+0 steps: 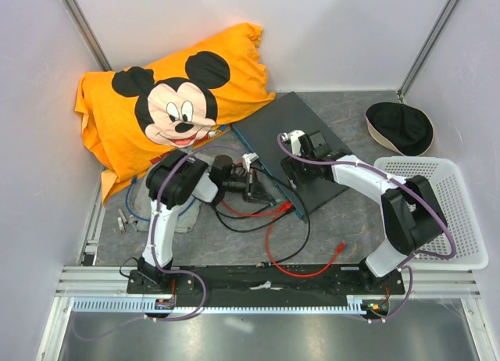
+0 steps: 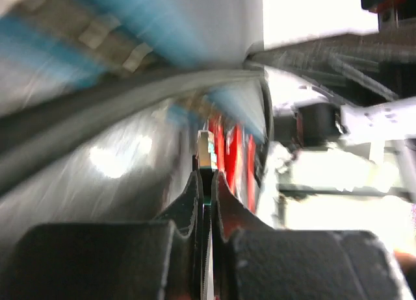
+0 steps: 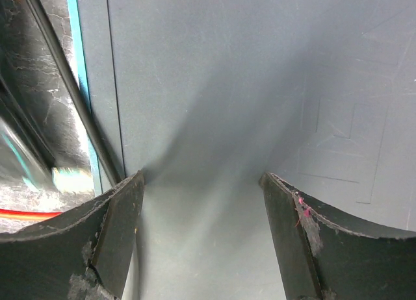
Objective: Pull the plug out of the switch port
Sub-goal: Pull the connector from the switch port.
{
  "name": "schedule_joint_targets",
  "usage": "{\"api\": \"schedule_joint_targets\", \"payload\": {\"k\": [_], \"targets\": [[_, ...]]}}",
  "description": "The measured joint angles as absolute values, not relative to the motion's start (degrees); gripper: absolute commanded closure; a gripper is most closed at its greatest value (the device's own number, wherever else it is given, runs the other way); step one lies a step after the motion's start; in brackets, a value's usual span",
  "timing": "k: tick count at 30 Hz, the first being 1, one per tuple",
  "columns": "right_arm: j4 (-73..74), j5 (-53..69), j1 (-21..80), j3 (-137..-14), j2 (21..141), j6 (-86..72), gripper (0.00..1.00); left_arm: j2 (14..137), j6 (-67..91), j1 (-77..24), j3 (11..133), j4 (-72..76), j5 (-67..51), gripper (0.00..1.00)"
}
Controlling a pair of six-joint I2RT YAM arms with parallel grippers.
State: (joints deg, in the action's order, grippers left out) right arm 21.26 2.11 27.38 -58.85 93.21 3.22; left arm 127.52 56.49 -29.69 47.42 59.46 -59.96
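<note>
The switch (image 1: 293, 138) is a flat dark grey box lying mid-table, its teal socket face (image 1: 266, 173) turned toward the left arm. My left gripper (image 1: 264, 191) sits at that face. The left wrist view is blurred; there my left gripper (image 2: 205, 173) is shut, with a small clear plug (image 2: 207, 149) pinched at its fingertips beside red cables (image 2: 227, 150). My right gripper (image 1: 291, 173) rests on the switch's top. In the right wrist view my right gripper (image 3: 203, 176) stands open over the grey lid (image 3: 247, 86), with nothing between its fingers.
An orange Mickey Mouse pillow (image 1: 176, 103) lies at the back left. A black cap (image 1: 400, 126) and a white basket (image 1: 461, 220) are on the right. Red cable (image 1: 305, 267) and black cable (image 1: 258, 224) loop in front of the switch.
</note>
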Motion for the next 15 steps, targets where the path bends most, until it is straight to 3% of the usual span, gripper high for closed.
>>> {"api": "schedule_joint_targets", "payload": {"k": [5,11,15], "targets": [[21.02,2.13,27.38,-58.67,93.14,3.2,0.18,124.97,48.27,-22.72,49.23,42.37,-66.19,0.98],[21.56,2.11,27.38,-59.24,93.47,3.22,0.18,121.89,46.89,-24.53,42.81,41.67,-69.01,0.98],[21.65,2.11,27.38,-59.42,93.65,3.31,0.18,117.62,37.63,-25.28,41.85,30.74,-68.36,0.98]]}}
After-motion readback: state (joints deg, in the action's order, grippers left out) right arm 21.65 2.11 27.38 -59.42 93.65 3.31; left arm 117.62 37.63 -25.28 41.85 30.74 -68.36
